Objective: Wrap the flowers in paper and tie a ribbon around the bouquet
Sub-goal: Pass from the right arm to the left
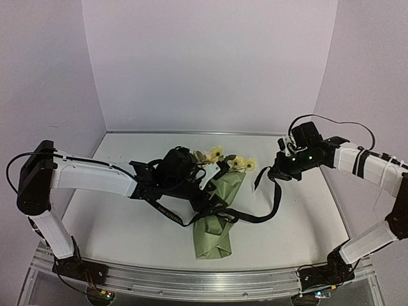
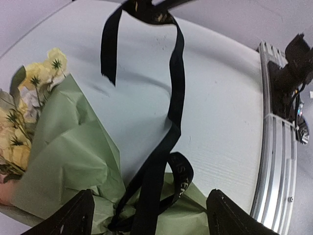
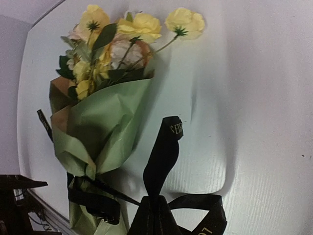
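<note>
The bouquet [image 1: 220, 223] lies on the desk [image 1: 115, 223] near its middle, with the flowers [image 1: 224, 158] toward the far wall and the narrow end toward the near edge. The ribbon [image 1: 278, 194] goes around the bouquet below the flowers, then runs to the right and up to the right end effector [image 1: 274, 172], which hangs to the right of the flowers. The left end effector [image 1: 211, 173] is above the bouquet, just left of the flowers.

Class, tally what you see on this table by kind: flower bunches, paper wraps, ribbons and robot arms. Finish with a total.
flower bunch: 1
paper wrap: 1
ribbon: 1
robot arms, left arm and right arm: 2
Total: 5
</note>
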Robot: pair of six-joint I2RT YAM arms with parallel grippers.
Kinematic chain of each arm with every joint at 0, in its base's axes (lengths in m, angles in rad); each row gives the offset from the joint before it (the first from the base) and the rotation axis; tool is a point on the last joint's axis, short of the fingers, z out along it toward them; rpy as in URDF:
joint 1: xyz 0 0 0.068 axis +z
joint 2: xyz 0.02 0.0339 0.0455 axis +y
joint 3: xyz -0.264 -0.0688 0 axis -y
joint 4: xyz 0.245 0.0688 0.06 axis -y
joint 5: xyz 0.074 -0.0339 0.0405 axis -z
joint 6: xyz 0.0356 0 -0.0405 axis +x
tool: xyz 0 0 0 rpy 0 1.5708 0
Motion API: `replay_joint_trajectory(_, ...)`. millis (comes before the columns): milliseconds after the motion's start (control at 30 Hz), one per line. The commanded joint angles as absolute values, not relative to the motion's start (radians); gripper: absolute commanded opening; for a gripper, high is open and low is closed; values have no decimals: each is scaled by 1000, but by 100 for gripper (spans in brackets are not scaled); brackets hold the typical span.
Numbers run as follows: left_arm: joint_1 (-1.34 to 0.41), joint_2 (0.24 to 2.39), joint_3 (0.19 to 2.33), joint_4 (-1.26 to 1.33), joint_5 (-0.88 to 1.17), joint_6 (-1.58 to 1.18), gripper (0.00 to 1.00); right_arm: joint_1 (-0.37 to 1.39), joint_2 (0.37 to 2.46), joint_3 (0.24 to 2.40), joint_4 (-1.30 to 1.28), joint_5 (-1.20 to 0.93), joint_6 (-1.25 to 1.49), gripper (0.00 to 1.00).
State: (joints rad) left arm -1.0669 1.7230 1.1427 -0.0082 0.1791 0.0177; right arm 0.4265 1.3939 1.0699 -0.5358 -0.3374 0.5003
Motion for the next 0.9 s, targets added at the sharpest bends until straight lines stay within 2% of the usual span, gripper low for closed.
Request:
replay_joint_trajectory(0, -1018, 1647, 1146, 71, 185, 24, 84, 464, 1395, 1149, -515, -495, 424, 0)
replay_joint_trajectory(167, -975, 1654, 1166, 111, 231, 59, 88, 516, 1389, 1216, -569, -602, 377, 0)
replay_joint_trajectory(533, -924, 1769, 1352, 34, 410, 134, 86, 620, 1426, 1386, -747, -735, 255, 0)
replay_joint_trajectory(867, -925, 1855, 1456, -41, 514, 129, 77, 650, 1474, 1455, -834, -730, 197, 0)
